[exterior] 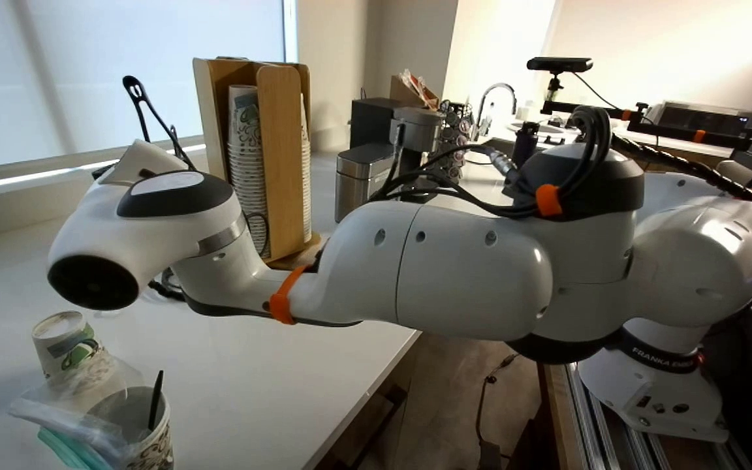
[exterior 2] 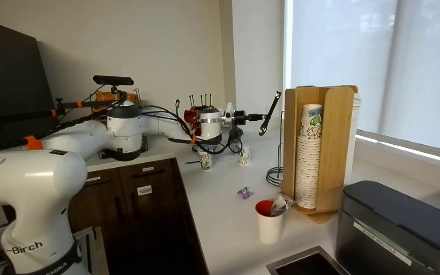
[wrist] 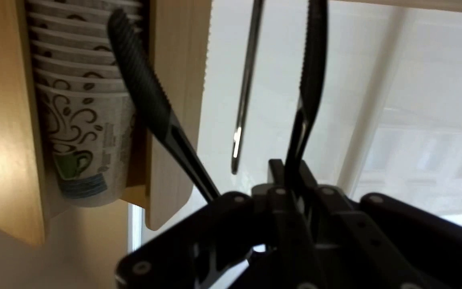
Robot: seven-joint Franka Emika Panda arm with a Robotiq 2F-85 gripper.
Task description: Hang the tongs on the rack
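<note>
The black tongs are in my gripper, held tilted in the air above the counter. Their upper part also shows above the arm in an exterior view. In the wrist view, the tongs are spread, and my gripper is shut on one arm; the other arm slants away to the left. The black wire rack stands on the counter close beside the tongs, its looped base beside the wooden holder. Its rod shows between the two tong arms in the wrist view; contact is not visible.
A tall wooden cup holder full of paper cups stands right beside the rack. A white cup with red inside, a purple wrapper, paper cups and a recycle bin are on the counter.
</note>
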